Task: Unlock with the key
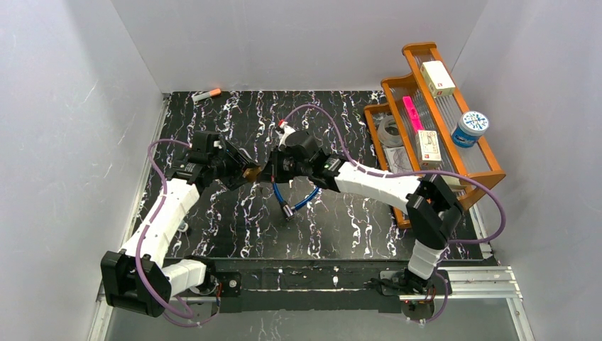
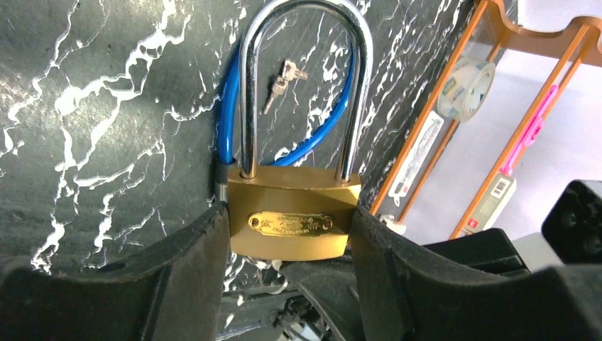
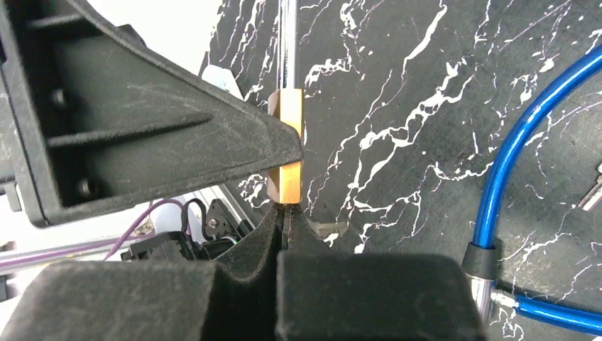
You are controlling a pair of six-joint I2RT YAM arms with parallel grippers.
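Observation:
My left gripper (image 1: 243, 172) is shut on the body of a brass padlock (image 1: 250, 172) with a long steel shackle and holds it above the black marbled table (image 1: 213, 227). In the left wrist view the padlock (image 2: 291, 220) sits between my two black fingers (image 2: 192, 263). My right gripper (image 1: 268, 172) meets the padlock's underside; in the right wrist view its fingertips (image 3: 287, 213) are pressed together right under the padlock (image 3: 289, 153). The key itself is hidden between the pads; only a key ring (image 2: 273, 266) shows under the lock. A blue cable (image 1: 305, 199) lies below.
Spare keys (image 2: 282, 84) lie on the table by the blue cable (image 2: 227, 121). A wooden rack (image 1: 454, 135) at the right holds a tape roll (image 1: 389, 131), a pink marker (image 1: 412, 112), boxes and a blue-white tub (image 1: 471, 128). An orange marker (image 1: 207, 94) lies at the back.

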